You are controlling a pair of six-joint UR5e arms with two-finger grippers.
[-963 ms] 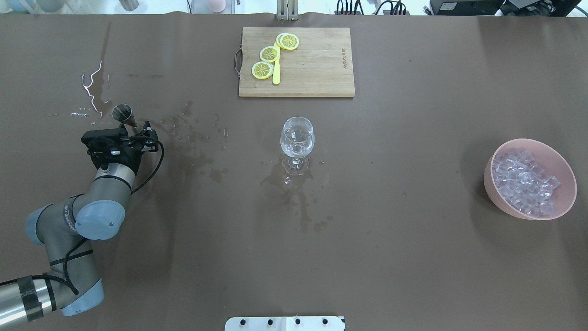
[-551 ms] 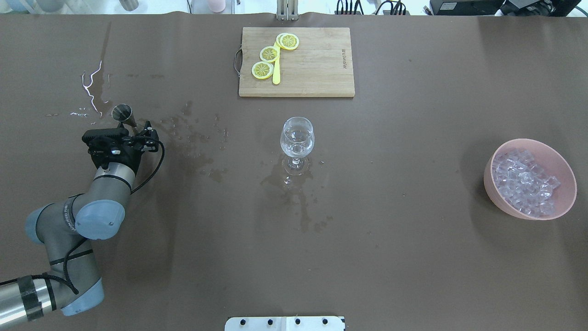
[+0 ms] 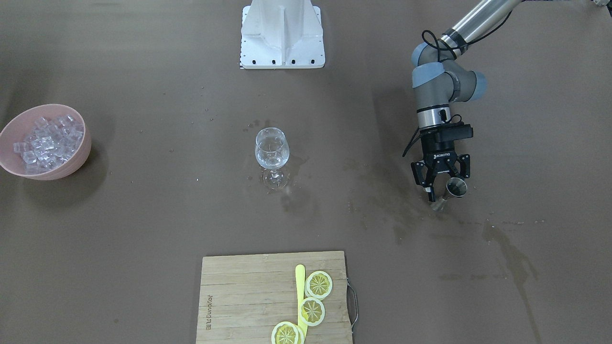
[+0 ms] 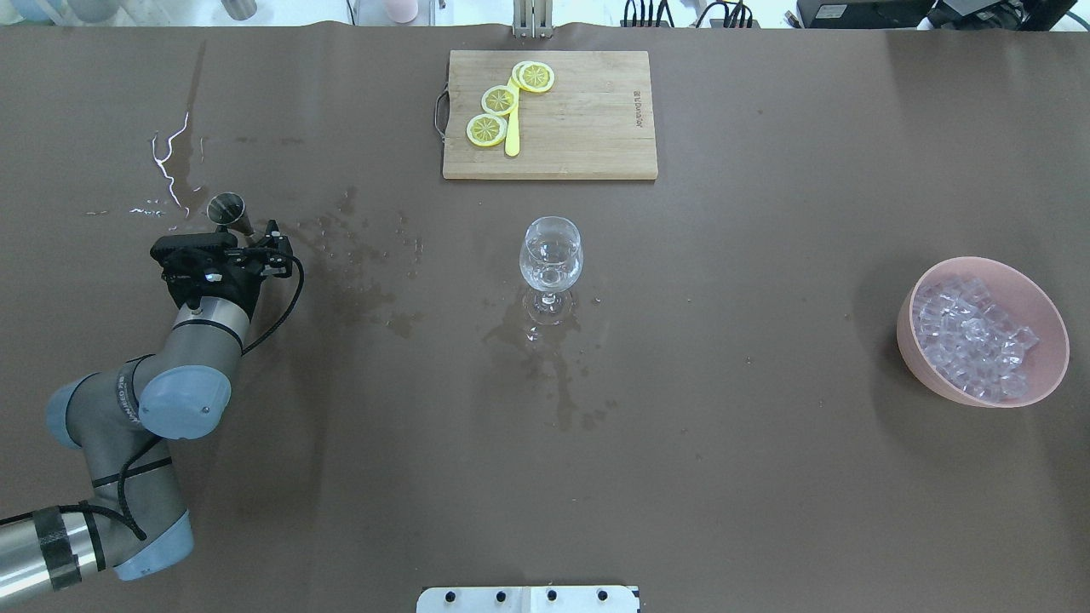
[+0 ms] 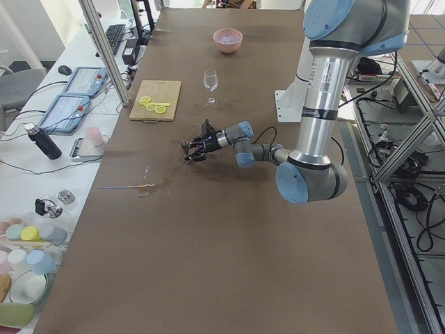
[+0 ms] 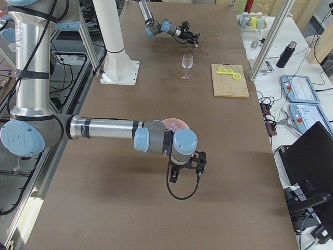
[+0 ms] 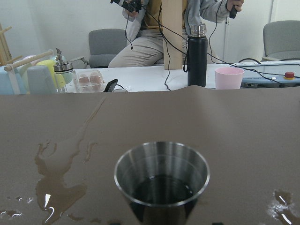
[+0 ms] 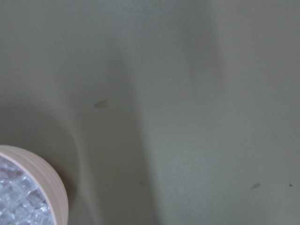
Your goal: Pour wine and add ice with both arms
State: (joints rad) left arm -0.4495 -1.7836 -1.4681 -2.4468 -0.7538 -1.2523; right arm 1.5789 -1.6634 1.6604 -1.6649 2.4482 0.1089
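Observation:
A small steel jigger stands on the brown table at the far left, with a little clear liquid in its bottom in the left wrist view. My left gripper is open, low over the table, its fingers apart around the jigger's base. The wine glass stands upright mid-table with a small measure of clear liquid. The pink bowl of ice cubes sits at the right. My right gripper hangs near the bowl. I cannot tell whether it is open or shut.
A wooden cutting board with lemon slices and a yellow knife lies at the back. Wet spills spread between jigger and glass and around the glass foot. The white pedestal is at the robot's side.
My left wrist has stayed about where it was. The jigger, glass and bowl have not moved.

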